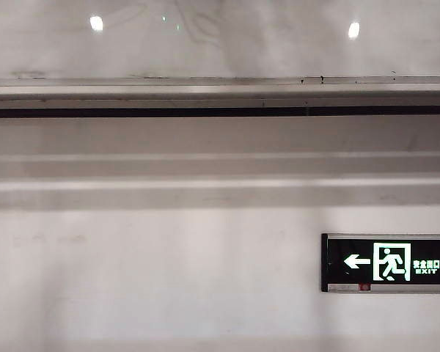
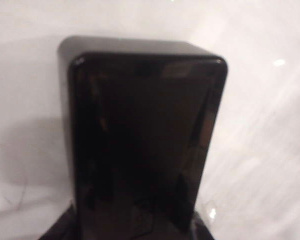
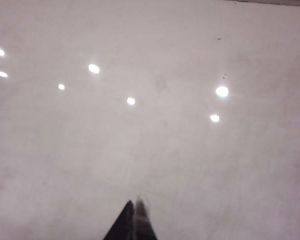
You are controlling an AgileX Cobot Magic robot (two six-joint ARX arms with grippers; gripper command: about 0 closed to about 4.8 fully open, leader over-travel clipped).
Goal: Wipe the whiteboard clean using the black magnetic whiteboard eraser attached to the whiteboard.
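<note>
The black magnetic whiteboard eraser [image 2: 145, 135], a glossy black block with rounded corners, fills most of the left wrist view and lies against the glossy whiteboard [image 2: 262, 130]. My left gripper [image 2: 132, 229] is shut on the eraser, its dark fingers [image 2: 57, 231] showing on either side of the near end. My right gripper [image 3: 135, 206] is shut on nothing, its tips pressed together and pointing at bare whiteboard [image 3: 155, 125] dotted with light reflections. In the exterior view only the lower part of the whiteboard [image 1: 220, 37] shows, with two round lights mirrored in it; neither gripper nor the eraser appears there.
A silver-grey rail [image 1: 220, 92] edges the board's bottom, with a thin black strip [image 1: 220, 112] under it. Below is matte white wall [image 1: 169, 279]. A black, green-lit exit sign [image 1: 387, 262] hangs at the lower right.
</note>
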